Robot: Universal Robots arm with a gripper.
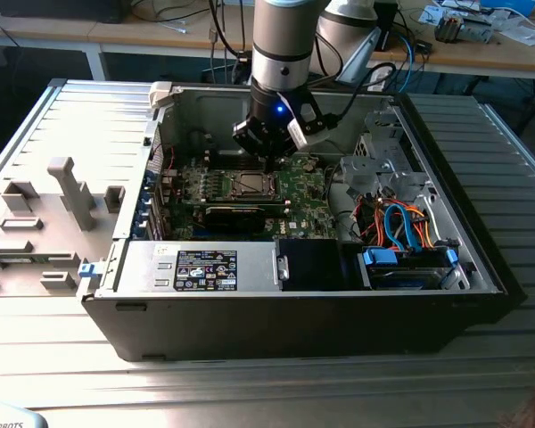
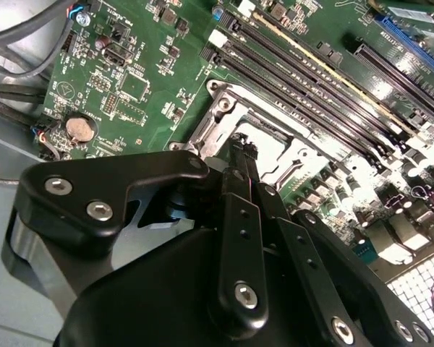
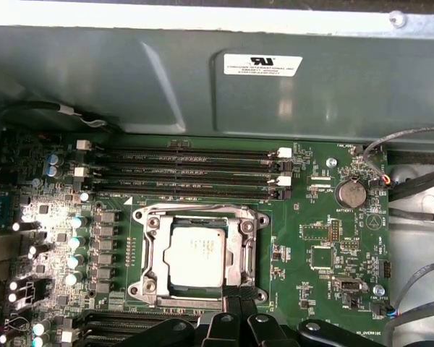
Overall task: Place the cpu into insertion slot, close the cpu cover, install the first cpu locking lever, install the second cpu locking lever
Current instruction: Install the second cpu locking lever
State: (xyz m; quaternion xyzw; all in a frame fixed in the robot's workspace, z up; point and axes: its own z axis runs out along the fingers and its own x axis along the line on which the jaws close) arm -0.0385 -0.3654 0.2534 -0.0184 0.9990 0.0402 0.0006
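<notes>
I see the cpu [image 3: 197,254], a flat square with a dull silver top, seated in the insertion slot [image 3: 153,283] on the green circuit board [image 3: 315,231]. The cpu cover [image 3: 242,249], a thin grey metal frame, lies closed around it. My tool [image 3: 235,298] sits at the socket's 6 o'clock edge in the first wrist view, black fingers pressed together, tips fully in view.

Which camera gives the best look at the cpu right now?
The first wrist view: the cpu faces the camera, unobstructed, inside its metal frame. The exterior view shows it small and distant; in the second wrist view the gripper covers most of it.
</notes>
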